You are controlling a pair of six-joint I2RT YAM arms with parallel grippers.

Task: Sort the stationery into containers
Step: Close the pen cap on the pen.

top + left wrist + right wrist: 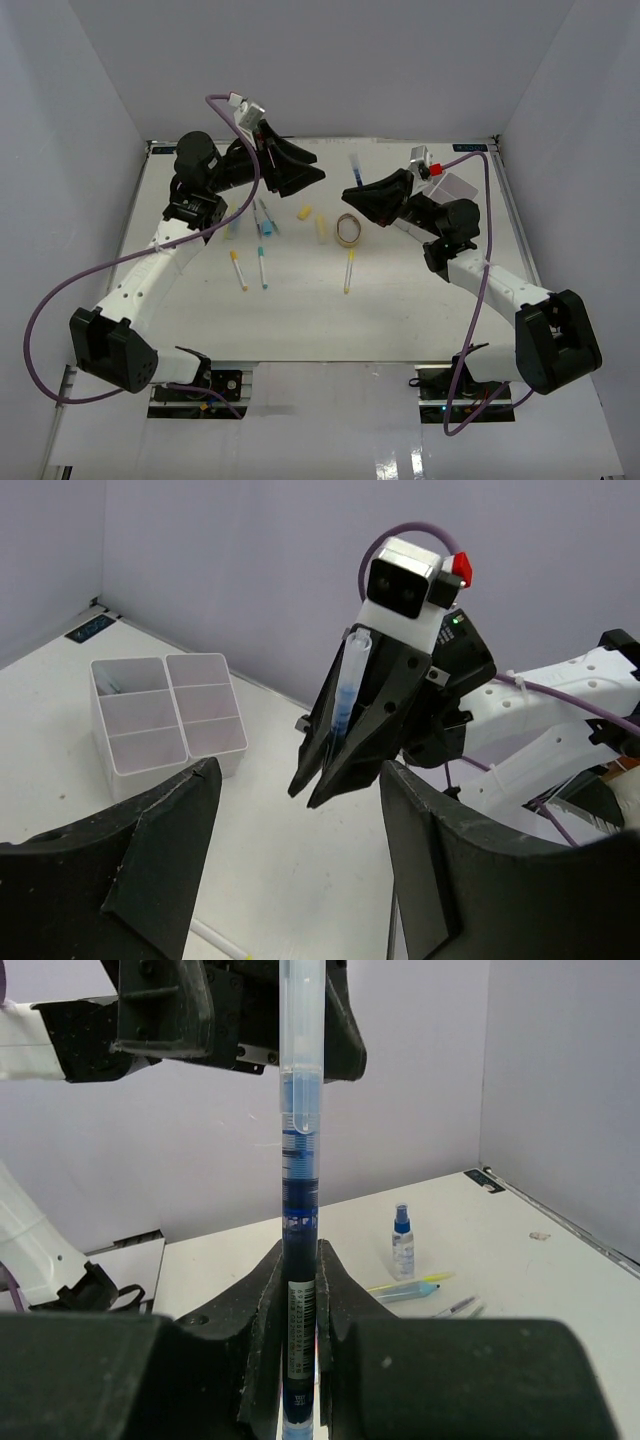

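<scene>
My right gripper (352, 193) (300, 1260) is shut on a blue pen (300, 1210) with a clear cap and holds it upright above the table; the pen also shows in the left wrist view (345, 695). My left gripper (310, 165) (300, 880) is open and empty, raised, facing the right gripper. The white divided tray (458, 186) (165, 715) stands at the back right, partly hidden by the right wrist. On the table lie two yellow blocks (305, 213), a roll of tan tape, several pens (262, 265) and a small blue-capped bottle (402, 1242).
White walls enclose the table on three sides. A yellow-tipped pen (350, 270) lies below the roll of tape, another (238, 270) at the left. A light-blue marker and thin pens (410, 1288) lie near the bottle. Purple cables hang off both arms.
</scene>
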